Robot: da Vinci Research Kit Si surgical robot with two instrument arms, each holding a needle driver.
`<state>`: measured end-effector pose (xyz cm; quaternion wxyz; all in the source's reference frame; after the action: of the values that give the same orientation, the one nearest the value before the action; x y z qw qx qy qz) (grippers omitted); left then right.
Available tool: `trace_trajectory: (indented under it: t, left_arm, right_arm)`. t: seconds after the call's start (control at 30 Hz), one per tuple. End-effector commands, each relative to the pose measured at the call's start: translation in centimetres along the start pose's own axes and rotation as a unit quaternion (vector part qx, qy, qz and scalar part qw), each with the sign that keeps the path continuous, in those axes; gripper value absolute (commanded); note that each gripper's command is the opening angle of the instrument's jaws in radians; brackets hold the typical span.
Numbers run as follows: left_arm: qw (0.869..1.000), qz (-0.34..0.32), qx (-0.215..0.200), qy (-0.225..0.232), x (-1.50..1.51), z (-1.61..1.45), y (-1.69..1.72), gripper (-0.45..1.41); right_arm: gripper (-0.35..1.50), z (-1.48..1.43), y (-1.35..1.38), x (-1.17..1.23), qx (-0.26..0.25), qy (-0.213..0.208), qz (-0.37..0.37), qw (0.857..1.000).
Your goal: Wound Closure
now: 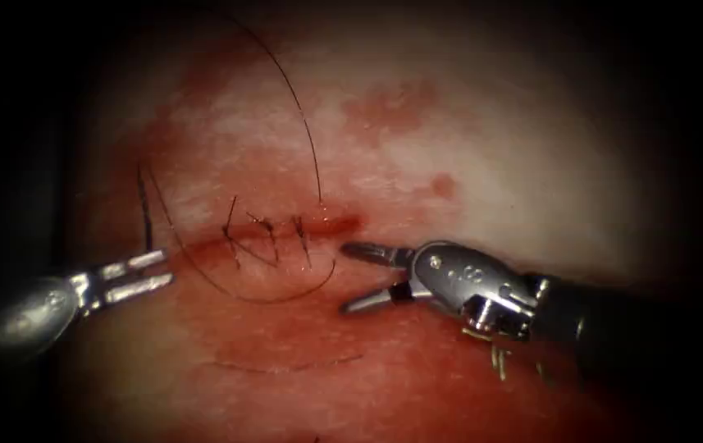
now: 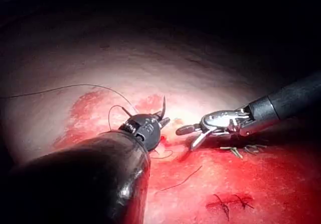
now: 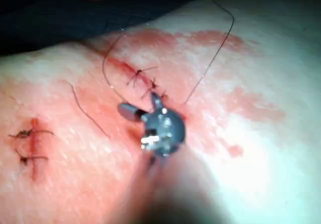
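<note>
The right hand hangs wide apart and holds nothing, just right of the stitched cut in the soft, wet, glistening tissue. The left hand, narrowly parted, appears to carry the dark curved needle at one end, clear of the tissue, left of the cut. Fine black thread loops limp and slippery; the stiff needle is best gripped mid-curve.

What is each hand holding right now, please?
Left hand: narrowly parted, apparently carrying the needle, held clear of the tissue.
Right hand: open, holding nothing.
</note>
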<state>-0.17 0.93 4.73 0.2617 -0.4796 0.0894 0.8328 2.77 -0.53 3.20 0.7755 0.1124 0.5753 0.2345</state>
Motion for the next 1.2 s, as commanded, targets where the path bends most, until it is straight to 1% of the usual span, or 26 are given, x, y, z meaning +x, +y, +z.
trace_trajectory:
  t: [0.03, 0.07, 0.1, 0.23, 0.37, 0.4, 0.43, 0.47, 0.5, 0.53, 0.63, 0.77, 0.87, 1.0, 1.07, 1.13, 1.2]
  left_arm:
    - [1.0, 0.0, 0.001, 0.001, 0.01, 0.07, -0.02, -0.45]
    - [1.0, 0.0, 0.002, 0.001, 0.03, 0.06, -0.01, -0.45]
    - [1.0, 0.0, 0.002, 0.001, 0.03, 0.06, -0.01, -0.45]
    - [1.0, -0.001, 0.005, 0.001, 0.05, 0.05, 0.01, -0.45]
    - [1.0, -0.001, 0.005, 0.001, 0.05, 0.05, 0.0, -0.45]
    - [1.0, -0.001, 0.005, 0.001, 0.04, 0.06, 0.0, -0.45]
    - [1.0, -0.001, 0.005, 0.001, 0.04, 0.06, 0.0, -0.45]
    - [1.0, -0.001, 0.005, 0.001, 0.04, 0.06, 0.0, -0.45]
    - [1.0, -0.001, 0.005, 0.001, 0.03, 0.06, -0.01, -0.45]
    - [1.0, -0.001, 0.005, 0.001, 0.03, 0.06, -0.01, -0.45]
    - [1.0, -0.001, 0.004, 0.001, 0.02, 0.06, -0.02, -0.45]
    - [1.0, -0.001, 0.003, 0.003, -0.02, 0.02, -0.08, -0.45]
    - [1.0, -0.002, 0.004, 0.003, -0.04, -0.02, -0.13, -0.45]
    - [1.0, -0.002, 0.006, 0.002, -0.04, -0.03, -0.15, -0.45]
    - [1.0, -0.002, 0.006, 0.002, -0.04, -0.03, -0.15, -0.45]
    - [1.0, -0.002, 0.006, 0.002, -0.04, -0.03, -0.15, -0.45]
    - [1.0, -0.002, 0.006, 0.002, -0.05, -0.04, -0.16, -0.45]
  right_arm:
    - [1.31, 0.14, 0.05, -0.12, 0.0, 0.002, -0.006, 1.0]
    - [1.3, 0.22, 0.05, -0.23, -0.001, 0.0, -0.017, 1.0]
    - [1.3, 0.22, 0.05, -0.23, -0.001, 0.0, -0.017, 1.0]
    - [1.28, 0.36, 0.03, -0.41, 0.009, -0.021, -0.047, 0.999]
    - [1.13, 0.42, 0.0, -0.45, 0.025, -0.021, -0.07, 0.997]
    - [0.93, 0.42, 0.0, -0.43, 0.033, -0.022, -0.073, 0.997]
    - [0.67, 0.41, -0.01, -0.42, 0.039, -0.022, -0.078, 0.996]
    - [0.27, 0.4, -0.02, -0.41, 0.046, -0.023, -0.084, 0.995]
    - [-0.23, 0.37, -0.03, -0.39, 0.059, -0.023, -0.087, 0.994]
    - [-0.35, 0.34, -0.04, -0.38, 0.07, -0.027, -0.09, 0.993]
    - [-0.35, 0.27, -0.07, -0.36, 0.082, -0.033, -0.091, 0.992]
    - [-0.35, 0.05, -0.33, -0.28, 0.091, -0.035, -0.084, 0.992]
    - [-0.35, -0.09, -0.62, -0.14, 0.098, -0.035, -0.081, 0.991]
    - [-0.35, -0.22, -1.03, 0.15, 0.112, -0.018, -0.08, 0.99]
    - [-0.35, -0.25, -1.19, 0.28, 0.117, -0.012, -0.08, 0.99]
    - [-0.35, -0.25, -1.34, 0.43, 0.123, -0.003, -0.078, 0.989]
    - [-0.35, -0.24, -1.4, 0.59, 0.128, 0.008, -0.074, 0.989]
